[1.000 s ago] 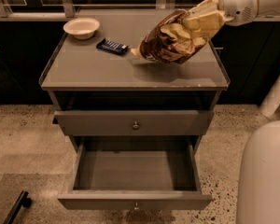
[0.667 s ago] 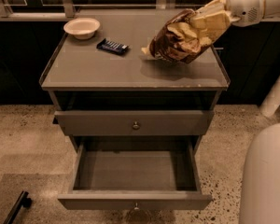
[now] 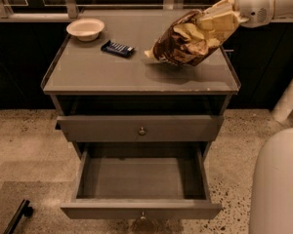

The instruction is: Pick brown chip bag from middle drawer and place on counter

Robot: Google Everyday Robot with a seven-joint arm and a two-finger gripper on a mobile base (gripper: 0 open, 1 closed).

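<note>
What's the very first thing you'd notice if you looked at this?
The big brown chip bag hanging in the air over the right side of the counter, pinched at its top end by the robot's tool at the upper right. Next, the middle drawer below, pulled wide open with nothing inside.

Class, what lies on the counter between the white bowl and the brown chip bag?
A small dark bar packet, seen in the camera view. The gripper holds the brown chip bag above the counter.
</note>
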